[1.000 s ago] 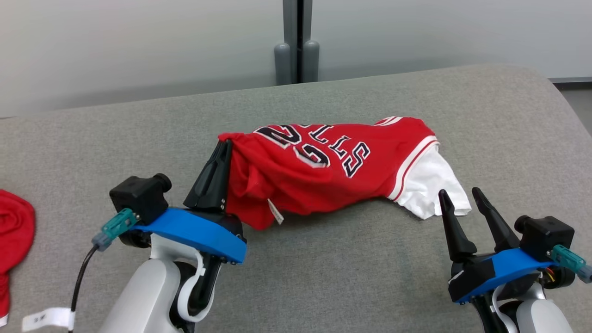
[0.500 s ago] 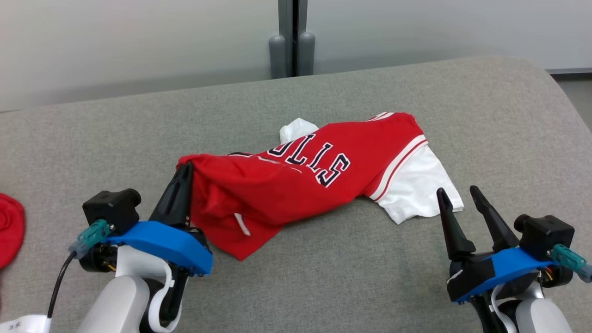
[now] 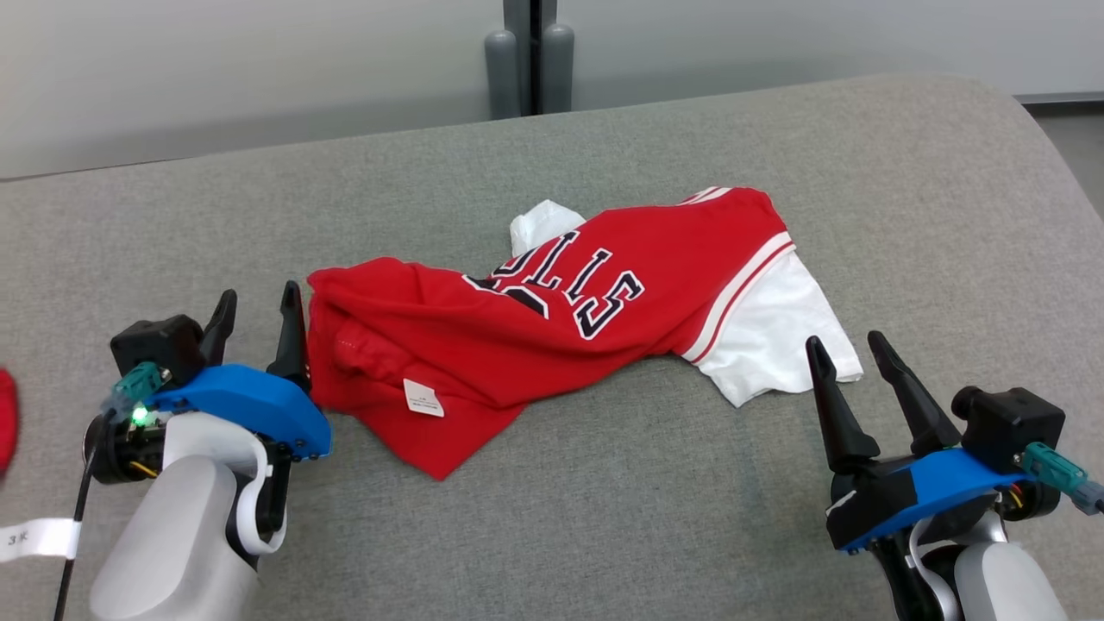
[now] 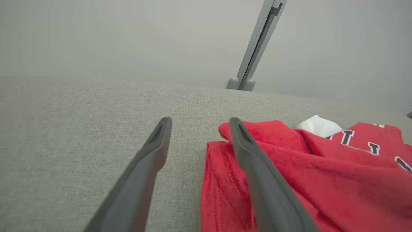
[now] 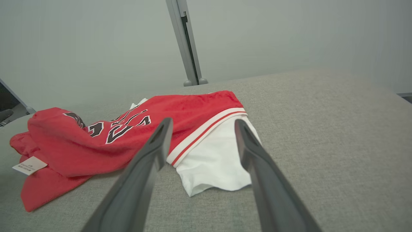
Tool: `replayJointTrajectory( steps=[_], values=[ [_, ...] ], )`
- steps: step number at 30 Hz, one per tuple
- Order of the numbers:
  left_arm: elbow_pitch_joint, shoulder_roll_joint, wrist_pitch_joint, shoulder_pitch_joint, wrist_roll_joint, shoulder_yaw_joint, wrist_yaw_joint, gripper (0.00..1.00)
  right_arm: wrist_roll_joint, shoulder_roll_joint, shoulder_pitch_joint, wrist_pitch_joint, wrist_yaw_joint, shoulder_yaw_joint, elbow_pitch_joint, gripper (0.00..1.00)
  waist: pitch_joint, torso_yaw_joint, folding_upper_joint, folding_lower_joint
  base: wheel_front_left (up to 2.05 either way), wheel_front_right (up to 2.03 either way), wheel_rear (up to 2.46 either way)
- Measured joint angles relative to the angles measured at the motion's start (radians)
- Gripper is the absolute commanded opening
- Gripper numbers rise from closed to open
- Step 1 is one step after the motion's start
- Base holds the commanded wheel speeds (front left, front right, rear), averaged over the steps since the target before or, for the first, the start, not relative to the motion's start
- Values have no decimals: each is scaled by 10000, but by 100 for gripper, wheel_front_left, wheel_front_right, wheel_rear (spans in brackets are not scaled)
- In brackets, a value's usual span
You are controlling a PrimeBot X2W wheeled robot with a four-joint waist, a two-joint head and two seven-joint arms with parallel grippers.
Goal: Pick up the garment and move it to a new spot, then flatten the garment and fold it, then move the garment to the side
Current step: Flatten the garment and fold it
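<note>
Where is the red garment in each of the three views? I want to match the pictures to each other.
Head view: the red garment lies in the middle of the picture.
Left wrist view: the garment is at the lower right, and the edges cut it off.
Right wrist view: the garment is left of centre, at mid height.
Shared landmark: the grey post, which stands at the wall behind the garment.
</note>
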Motion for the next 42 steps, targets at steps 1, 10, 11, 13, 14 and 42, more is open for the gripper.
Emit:
replayJointTrajectory(
  steps=[1,10,11,13,14,42],
  values=[
    [115,-13,-121,5,-4,17,-4,100,-2,0,1,-2,0,-23,23,100,-36,34,0,0,0,0,0],
    [-694,-59,316,744,4,-635,-332,100,-59,0,138,75,0,-65,8,100,-457,489,0,0,0,0,0],
    [-832,-77,708,808,-6,-759,-359,100,-58,2,141,82,0,-46,-4,100,-475,535,0,-1,0,0,0],
    [-1118,-125,1271,914,-153,-930,-382,100,-56,2,144,104,0,29,-35,100,-486,594,0,0,0,0,0],
    [-1290,-165,1471,916,-222,-957,-366,100,-40,2,145,105,0,63,-44,100,-479,613,0,0,0,0,0],
    [-2761,198,2638,1200,-535,-1022,221,0,102,0,81,-23,0,-35,153,100,-373,672,0,-1,0,0,0]
  ],
)
